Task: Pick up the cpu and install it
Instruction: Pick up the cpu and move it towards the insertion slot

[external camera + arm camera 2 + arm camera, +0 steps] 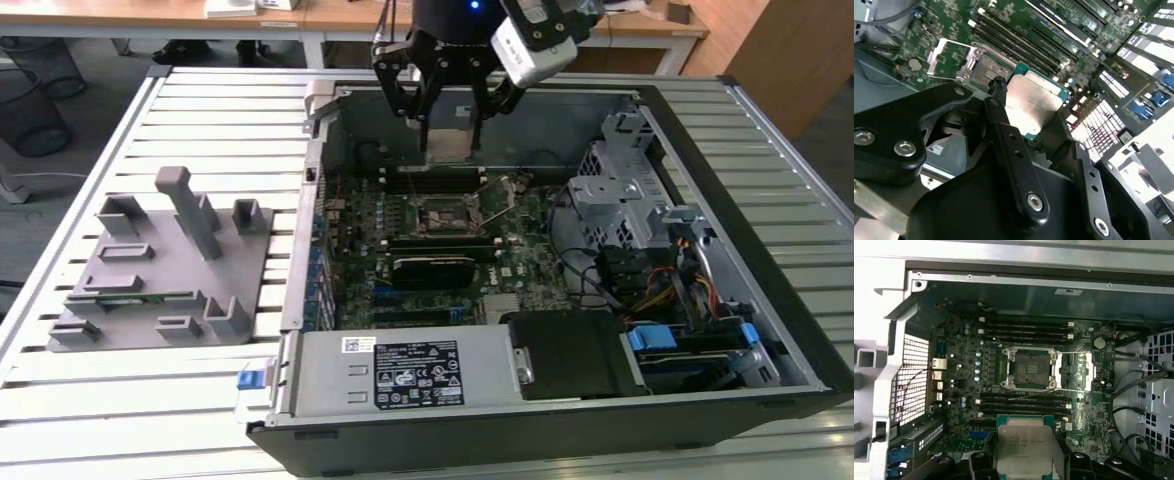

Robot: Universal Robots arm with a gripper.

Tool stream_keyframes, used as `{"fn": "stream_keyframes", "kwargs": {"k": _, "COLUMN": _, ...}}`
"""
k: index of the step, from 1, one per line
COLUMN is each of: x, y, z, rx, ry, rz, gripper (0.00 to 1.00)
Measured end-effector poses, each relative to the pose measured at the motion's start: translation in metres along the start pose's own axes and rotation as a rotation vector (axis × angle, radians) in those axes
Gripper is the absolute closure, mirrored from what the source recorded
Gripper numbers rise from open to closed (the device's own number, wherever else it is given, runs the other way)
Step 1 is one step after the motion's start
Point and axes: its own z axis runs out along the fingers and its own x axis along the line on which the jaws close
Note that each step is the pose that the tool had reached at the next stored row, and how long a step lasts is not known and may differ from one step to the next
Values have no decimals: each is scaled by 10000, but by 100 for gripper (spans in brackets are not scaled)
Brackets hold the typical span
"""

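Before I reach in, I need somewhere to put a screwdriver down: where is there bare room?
Bare slatted table lies on the exterior view's left, nearer than the grey tray and beyond it. The case is crowded: cables and drive cage on the exterior view's right, the gripper holding the cpu above the motherboard.

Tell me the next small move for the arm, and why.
Probably carry the cpu across until it sits squarely over the open socket. The fingers grip the cpu above the board, but in the first wrist view it hangs off to one side of the socket, not over it.
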Motion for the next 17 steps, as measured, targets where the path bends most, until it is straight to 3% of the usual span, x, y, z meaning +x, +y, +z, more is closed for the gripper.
{"fn": "stream_keyframes", "kwargs": {"k": 10, "x": -243, "y": -9, "z": 2, "rx": -1, "ry": 0, "rz": 0, "gripper": 47}}
{"fn": "stream_keyframes", "kwargs": {"k": 17, "x": -353, "y": -13, "z": 3, "rx": -1, "ry": -1, "rz": 0, "gripper": 47}}
